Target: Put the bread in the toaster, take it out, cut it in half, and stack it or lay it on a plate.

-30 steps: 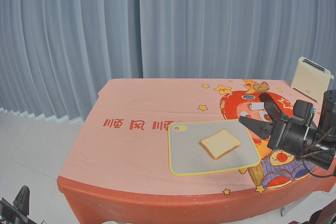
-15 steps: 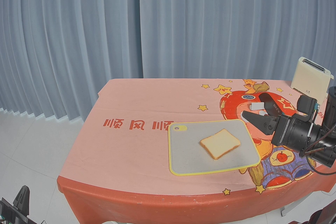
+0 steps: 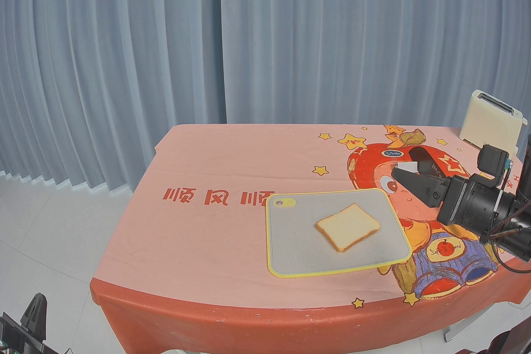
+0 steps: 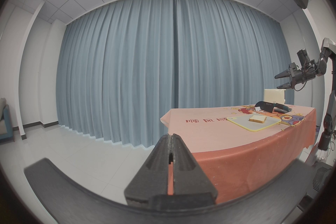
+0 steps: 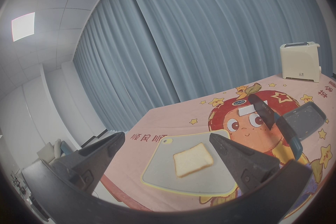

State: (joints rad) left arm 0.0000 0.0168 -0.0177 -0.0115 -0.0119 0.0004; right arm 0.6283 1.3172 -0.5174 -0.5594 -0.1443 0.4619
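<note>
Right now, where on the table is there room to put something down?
The whole left side of the table is bare, from its left edge to the cutting board. The far strip between board and curtain is bare too. The right side is crowded: knife, dark tray, toaster, with the open right hand hovering over it.

The tablecloth (image 3: 221,239) before me is matt printed cloth with soft wrinkles. On it the cutting board (image 3: 298,244) looks like smooth plastic, grey with a yellow rim. The bread (image 3: 347,227) has a pale, porous face and a browner, rougher crust. The toaster (image 3: 491,125) has a smooth cream shell with a light sheen. The knife (image 5: 269,114) has a matt black blade. My right gripper (image 5: 166,136) and my left gripper (image 4: 170,137) are of matt black plastic. The curtain (image 3: 276,29) is matt pleated cloth.
</note>
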